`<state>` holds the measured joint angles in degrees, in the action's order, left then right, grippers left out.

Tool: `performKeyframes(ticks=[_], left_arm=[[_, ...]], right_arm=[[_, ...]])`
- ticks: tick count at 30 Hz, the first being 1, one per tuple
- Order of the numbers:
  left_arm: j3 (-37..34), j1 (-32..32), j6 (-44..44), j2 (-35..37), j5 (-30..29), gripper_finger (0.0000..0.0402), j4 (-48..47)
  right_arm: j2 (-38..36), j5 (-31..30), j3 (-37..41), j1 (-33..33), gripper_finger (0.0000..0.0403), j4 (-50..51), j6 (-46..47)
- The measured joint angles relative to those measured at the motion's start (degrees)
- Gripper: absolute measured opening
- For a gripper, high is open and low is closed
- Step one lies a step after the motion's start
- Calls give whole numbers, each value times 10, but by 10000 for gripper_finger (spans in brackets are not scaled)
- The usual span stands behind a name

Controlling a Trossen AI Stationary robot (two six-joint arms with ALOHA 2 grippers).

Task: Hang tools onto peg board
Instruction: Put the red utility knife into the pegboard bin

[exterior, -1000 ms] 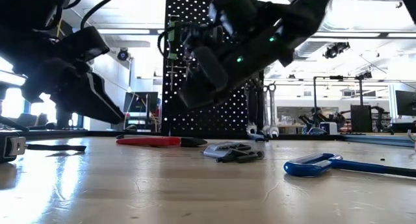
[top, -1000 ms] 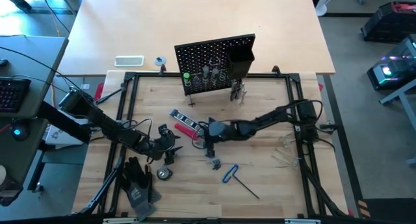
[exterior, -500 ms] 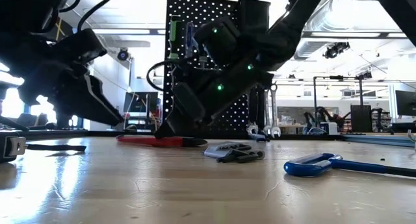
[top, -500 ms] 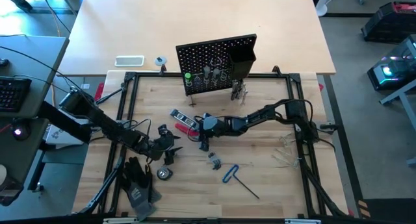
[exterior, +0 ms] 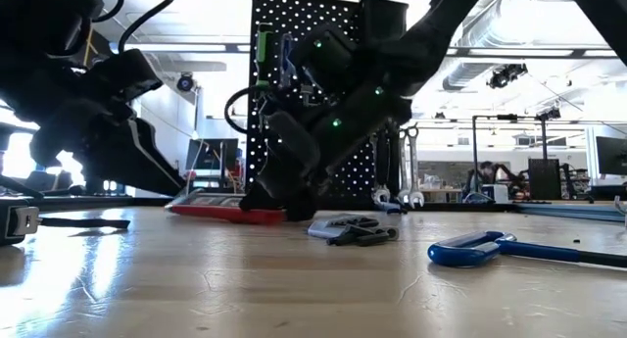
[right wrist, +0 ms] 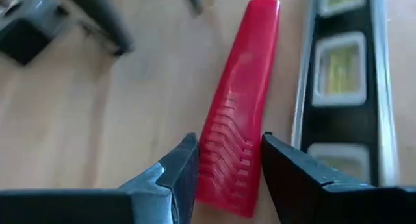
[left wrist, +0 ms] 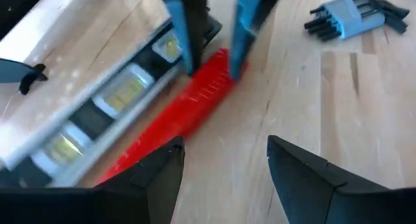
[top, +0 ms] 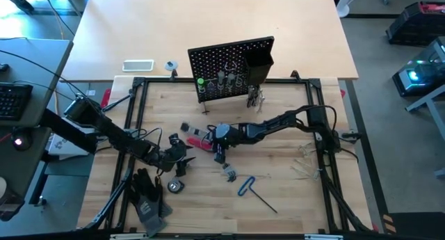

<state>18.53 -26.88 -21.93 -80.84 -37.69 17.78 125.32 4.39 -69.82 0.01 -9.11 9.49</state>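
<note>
Gloves (top: pixel 147 191): black pair at the lower left of the high view, on the wooden table (top: pixel 278 191).
Hex key (top: pixel 249 189): blue-handled, lower centre of the high view; in the low view it lies nearest, at lower right (exterior: pixel 490 248).
Small tool (top: pixel 229 173): grey piece just above the hex key in the high view, left of it in the low view (exterior: pixel 351 229).
Left gripper (top: pixel 182 158): low at centre left of the high view, below and left of the red tool and apart from it; fingers (left wrist: pixel 156 178) part-way spread with nothing between them.
Red tool (top: pixel 202 140): flat on the table at mid-frame of the high view, a long level (left wrist: pixel 97 113) with yellow vials alongside it, just beside it. In the low view it is the red strip on the table in front of the board (exterior: pixel 220 212).
Right gripper (top: pixel 213 141): down at the table at the centre of the high view, at the right end of the red tool. In the right wrist view its two fingers (right wrist: pixel 172 175) straddle the ribbed red handle (right wrist: pixel 237 139), one on each side, part-way spread; whether they press it cannot be told.
Peg board (top: pixel 226 58): upright at upper centre of the high view, well above the red tool; a green handle (top: pixel 200 81) and other tools hang along its lower row, with a black bin (top: pixel 257 65) at its right.
Wrenches (exterior: pixel 407 167): silver, hanging at the board's right edge in the low view.
White device (top: pixel 138 65): upper left of the high view, on the pale table beyond the frame.
</note>
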Motion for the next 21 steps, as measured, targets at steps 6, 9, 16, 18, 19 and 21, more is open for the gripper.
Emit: performKeyframes(ticks=[6, 9, 16, 18, 19, 21], left_arm=[[2, 5, 6, 1, 2, 211, 2], [2, 8, 11, 1, 11, 211, 3], [2, 16, 16, 1, 17, 211, 6], [2, 20, 16, 1, 27, 211, 7], [2, 22, 16, 1, 30, 211, 7], [2, 26, 16, 1, 31, 211, 13]], right_arm=[[-1, 1, 1, 28, 158, 41, 5], [-4, -1, 0, 38, 158, 61, 8], [-15, 2, 0, 50, 153, 90, 9], [-19, -1, 1, 50, 140, 95, 9], [-22, -3, 2, 50, 131, 95, 9], [-23, -3, 3, 49, 111, 92, 7]])
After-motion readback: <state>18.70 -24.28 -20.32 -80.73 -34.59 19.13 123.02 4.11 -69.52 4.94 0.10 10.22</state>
